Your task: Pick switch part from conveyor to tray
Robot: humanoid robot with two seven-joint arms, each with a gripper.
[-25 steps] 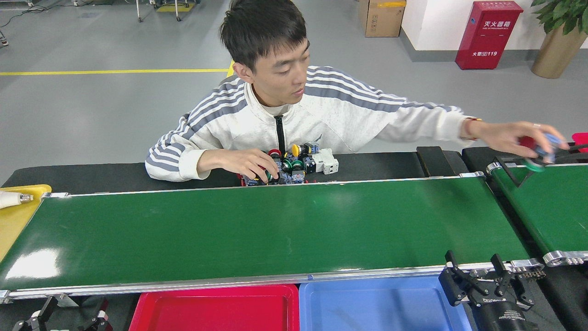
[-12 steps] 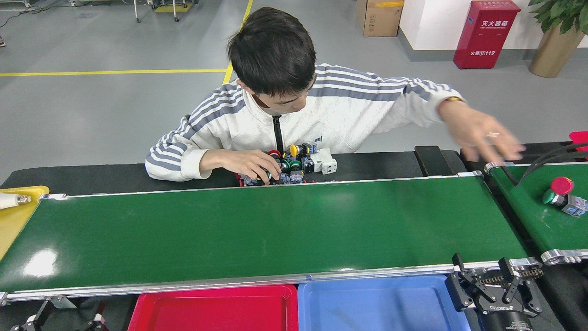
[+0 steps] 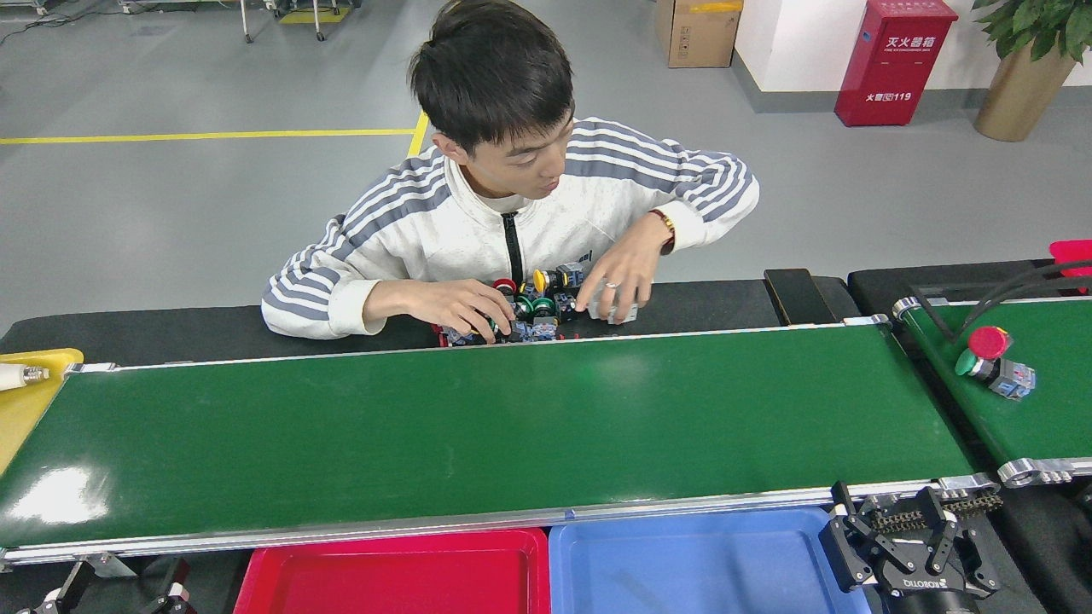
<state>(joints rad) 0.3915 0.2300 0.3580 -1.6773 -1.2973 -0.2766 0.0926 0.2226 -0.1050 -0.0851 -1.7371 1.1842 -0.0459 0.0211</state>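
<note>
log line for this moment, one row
phase: waiting | conveyor: no parts | switch parts: on short side belt | right tool: open, idle by blue tray | left tool: low, state unclear

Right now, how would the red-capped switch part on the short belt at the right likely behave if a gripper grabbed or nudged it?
The red-capped switch part lies on its side, so its round mushroom cap would probably let it roll or pivot when nudged. It looks rigid, moulded plastic, unlikely to flex. The short belt looks glossy, so it may slide rather than stay put.

A grey floor (image 3: 171,213) carried a yellow line (image 3: 205,135); a red fire cabinet (image 3: 891,60), cardboard box (image 3: 695,32) and potted plant (image 3: 1028,64) stood by the white wall (image 3: 793,38).
</note>
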